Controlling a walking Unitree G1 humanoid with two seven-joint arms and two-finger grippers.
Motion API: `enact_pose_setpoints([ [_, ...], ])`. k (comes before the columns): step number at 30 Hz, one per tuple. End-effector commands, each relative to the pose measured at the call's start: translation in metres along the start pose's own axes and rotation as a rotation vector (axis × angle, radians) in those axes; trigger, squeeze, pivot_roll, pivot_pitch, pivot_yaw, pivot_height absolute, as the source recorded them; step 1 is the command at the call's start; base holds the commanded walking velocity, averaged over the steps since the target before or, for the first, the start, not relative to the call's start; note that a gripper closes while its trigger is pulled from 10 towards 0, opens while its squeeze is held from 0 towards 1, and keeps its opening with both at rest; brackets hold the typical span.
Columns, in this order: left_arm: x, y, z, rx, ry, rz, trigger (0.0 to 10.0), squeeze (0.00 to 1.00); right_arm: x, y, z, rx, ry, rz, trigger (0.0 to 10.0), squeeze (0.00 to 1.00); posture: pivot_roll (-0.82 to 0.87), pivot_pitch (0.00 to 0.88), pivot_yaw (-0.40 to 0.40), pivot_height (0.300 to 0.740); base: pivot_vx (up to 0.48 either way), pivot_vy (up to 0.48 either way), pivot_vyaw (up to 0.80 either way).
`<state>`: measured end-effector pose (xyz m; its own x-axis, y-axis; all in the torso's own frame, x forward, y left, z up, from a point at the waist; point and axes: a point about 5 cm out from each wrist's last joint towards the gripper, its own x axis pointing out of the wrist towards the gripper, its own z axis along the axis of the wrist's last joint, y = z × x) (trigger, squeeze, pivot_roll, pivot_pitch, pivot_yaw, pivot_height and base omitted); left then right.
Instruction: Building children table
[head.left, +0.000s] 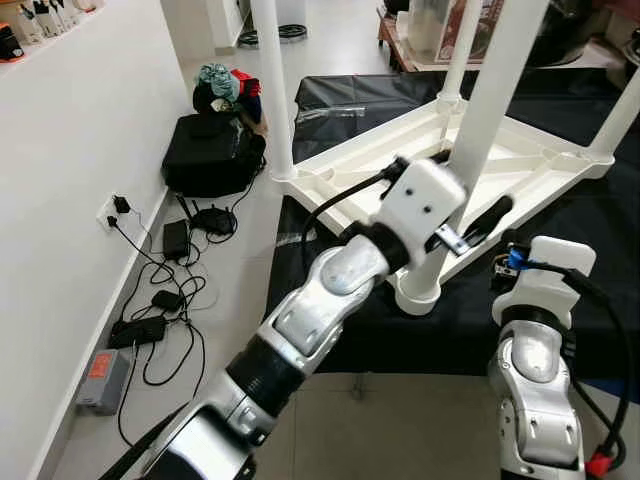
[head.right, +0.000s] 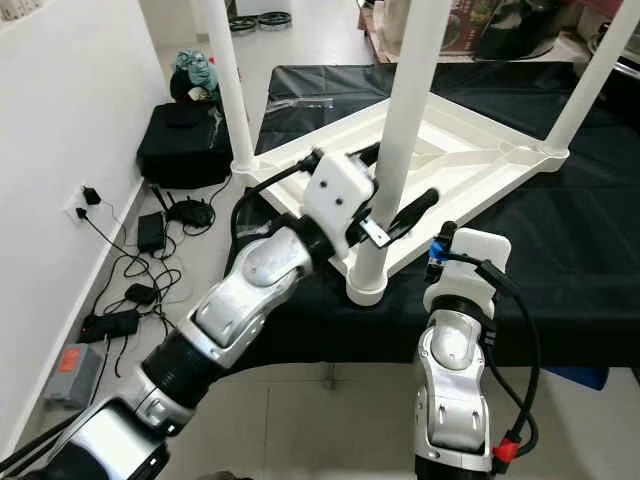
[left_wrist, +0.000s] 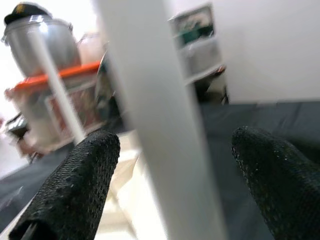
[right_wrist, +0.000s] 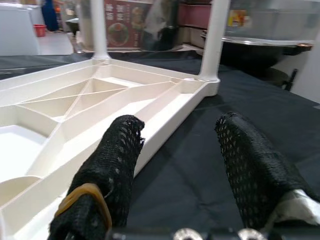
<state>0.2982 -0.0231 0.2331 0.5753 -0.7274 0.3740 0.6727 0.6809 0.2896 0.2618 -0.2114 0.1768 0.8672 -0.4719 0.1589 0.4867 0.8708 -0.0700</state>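
The upturned children's table (head.left: 520, 165) and its legs (head.left: 487, 110) are plain white, lying on a black cloth (head.right: 590, 240). Beside that cloth, a black bag (head.left: 212, 152) sits on the pale grey floor (head.left: 235, 290), topped by teal and red fabric (head.left: 225, 82). Both end effectors have black, mesh-textured fingers (right_wrist: 117, 165).

White wall (head.left: 70, 150) with socket (head.left: 108, 211), tangled chargers (head.left: 165, 290), black bag (head.left: 212, 152) on pale floor (head.left: 225, 300).

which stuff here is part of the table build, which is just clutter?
Job:
- upturned white tabletop on the black mat
- near leg, with the left gripper open around it
- right gripper, open beside the tabletop edge

Clutter:
- black bag
- cables and chargers along the wall
- bundle of clothes
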Motion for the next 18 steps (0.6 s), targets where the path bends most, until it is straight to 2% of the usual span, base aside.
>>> enact_pose_setpoints([
  [1,-0.007,0.009,-0.001,0.04,0.012,0.051,10.0,0.0,-0.001,-0.001,0.0,0.005,0.0,-0.014,10.0,0.0,0.03,0.054,0.028,0.74,0.0,0.0,0.0],
  [3,-0.021,0.017,-0.005,0.086,0.024,0.113,10.0,0.0,-0.001,-0.004,0.001,0.002,-0.006,-0.021,10.0,0.0,0.03,0.054,0.027,0.74,0.0,0.0,0.0],
  [4,-0.021,0.017,-0.005,0.086,0.024,0.113,10.0,0.0,-0.001,-0.004,0.001,0.002,-0.006,-0.021,10.0,0.0,0.03,0.054,0.027,0.74,0.0,0.0,0.0],
  [6,-0.042,0.021,-0.012,0.095,0.049,0.187,10.0,0.0,0.0,-0.01,-0.002,0.019,0.003,-0.008,10.0,0.0,0.04,0.055,0.025,0.74,0.0,0.0,0.0],
  [9,-0.05,0.021,-0.015,0.099,0.062,0.204,10.0,0.0,0.0,-0.014,-0.004,0.018,0.004,-0.008,10.0,0.0,0.04,0.055,0.025,0.74,0.0,0.0,0.0],
  [10,-0.057,0.022,-0.019,0.101,0.084,0.216,10.0,0.0,0.0,-0.017,-0.005,0.033,0.005,0.01,10.0,0.0,0.04,0.056,0.024,0.74,0.0,0.0,0.0],
  [11,-0.066,0.023,-0.023,0.094,0.109,0.23,10.0,0.0,0.0,-0.017,-0.005,0.062,0.0,0.056,10.0,1.0,0.04,0.055,0.021,0.74,0.0,0.0,0.0],
  [12,-0.066,0.023,-0.023,0.094,0.109,0.23,10.0,0.0,0.0,-0.017,-0.005,0.062,0.0,0.056,10.0,1.0,0.04,0.055,0.021,0.74,0.0,0.0,0.0],
  [14,-0.086,0.022,-0.034,0.063,0.178,0.259,10.0,0.0,-0.001,-0.01,-0.004,0.169,0.017,0.229,10.0,1.0,0.04,0.055,0.026,0.74,0.0,0.0,0.0],
  [15,-0.086,0.022,-0.034,0.063,0.178,0.259,10.0,0.0,-0.001,-0.01,-0.004,0.169,0.017,0.229,10.0,1.0,0.04,0.055,0.026,0.74,0.0,0.0,0.0],
  [17,-0.104,0.021,-0.045,0.022,0.246,0.29,10.0,0.0,-0.002,-0.007,-0.006,0.281,0.072,0.446,10.0,1.0,0.04,0.052,0.023,0.74,0.0,0.0,0.0],
  [18,-0.104,0.021,-0.045,0.022,0.246,0.29,10.0,0.0,-0.002,-0.007,-0.006,0.281,0.072,0.446,10.0,1.0,0.04,0.052,0.023,0.74,0.0,0.0,0.0],
])
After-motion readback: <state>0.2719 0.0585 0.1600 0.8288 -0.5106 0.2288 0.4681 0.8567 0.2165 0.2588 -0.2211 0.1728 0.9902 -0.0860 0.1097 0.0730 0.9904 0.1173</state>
